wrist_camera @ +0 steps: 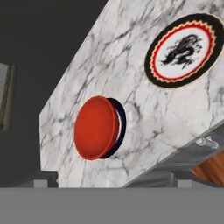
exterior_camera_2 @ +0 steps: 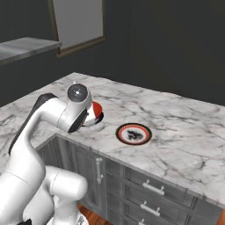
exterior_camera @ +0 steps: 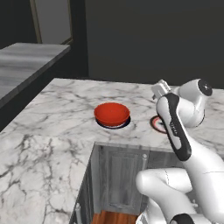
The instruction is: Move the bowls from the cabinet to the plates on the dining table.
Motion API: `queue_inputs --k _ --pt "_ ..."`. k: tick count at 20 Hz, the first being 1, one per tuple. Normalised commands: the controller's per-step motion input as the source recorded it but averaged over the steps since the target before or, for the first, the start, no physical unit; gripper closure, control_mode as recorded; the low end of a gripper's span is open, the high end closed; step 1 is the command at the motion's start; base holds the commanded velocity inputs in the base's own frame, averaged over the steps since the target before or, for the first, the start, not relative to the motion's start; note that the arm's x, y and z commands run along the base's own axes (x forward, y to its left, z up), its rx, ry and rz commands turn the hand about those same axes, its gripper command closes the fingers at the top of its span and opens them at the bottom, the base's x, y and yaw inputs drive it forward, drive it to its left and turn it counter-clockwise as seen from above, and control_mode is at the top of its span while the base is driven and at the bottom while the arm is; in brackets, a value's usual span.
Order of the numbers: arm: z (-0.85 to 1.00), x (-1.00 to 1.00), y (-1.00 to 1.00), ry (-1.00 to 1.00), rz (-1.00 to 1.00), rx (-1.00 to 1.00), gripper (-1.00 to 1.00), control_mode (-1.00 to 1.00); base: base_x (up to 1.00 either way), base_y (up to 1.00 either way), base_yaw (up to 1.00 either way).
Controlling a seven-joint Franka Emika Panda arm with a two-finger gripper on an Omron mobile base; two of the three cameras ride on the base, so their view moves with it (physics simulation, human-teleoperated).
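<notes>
Nearest to me is the dark grey panelled base (exterior_camera_2: 132, 184) of the dining table, with silver bar handles (exterior_camera_2: 149, 188) on its drawers and a strip of reddish wood floor (exterior_camera: 114, 217) below it. Above that runs the white-grey veined marble worktop (exterior_camera: 57, 113).

On the worktop sits the glossy red bowl (exterior_camera: 112, 113), upright and holding nothing that I can see. It rests on a small white plate with a dark rim (exterior_camera: 114, 126), so that only a thin crescent of plate shows under the bowl's near edge. From my hand camera the same bowl (wrist_camera: 95, 127) shows against the marble, with the plate's dark rim (wrist_camera: 121, 127) peeking out on one side of it.

To the right of the bowl, apart from it, lies the second plate (exterior_camera_2: 133, 133), flat on the marble near the worktop's near edge. It carries a dark dragon figure on a pale middle, ringed in red and then black (wrist_camera: 183, 49). Nothing rests on it. In the left base view my forearm covers most of this plate (exterior_camera: 155, 124).

My fingers stand wide apart and hold nothing; I am raised above the worktop, looking down on both plates.

Beyond the table's far edge is a dark wall (exterior_camera: 153, 39), and to the far left a second grey counter (exterior_camera: 26, 57).
</notes>
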Motion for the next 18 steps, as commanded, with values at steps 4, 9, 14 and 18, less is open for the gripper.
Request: queue_inputs --k 4,9,14,18 --pt "0.4 -0.52 -0.08 -0.05 0.01 0.0 -1.0 -1.0 0.0 0.0 0.0" --pt "0.39 -0.47 -0.08 -0.07 0.01 0.0 -1.0 -1.0 0.0 0.0 0.0" --pt "0.4 -0.47 -0.05 -0.02 0.0 0.03 -1.0 -1.0 0.0 0.0 0.0" --pt "0.39 -0.49 -0.06 -0.02 0.0 0.01 -1.0 -1.0 0.0 0.0 0.0"
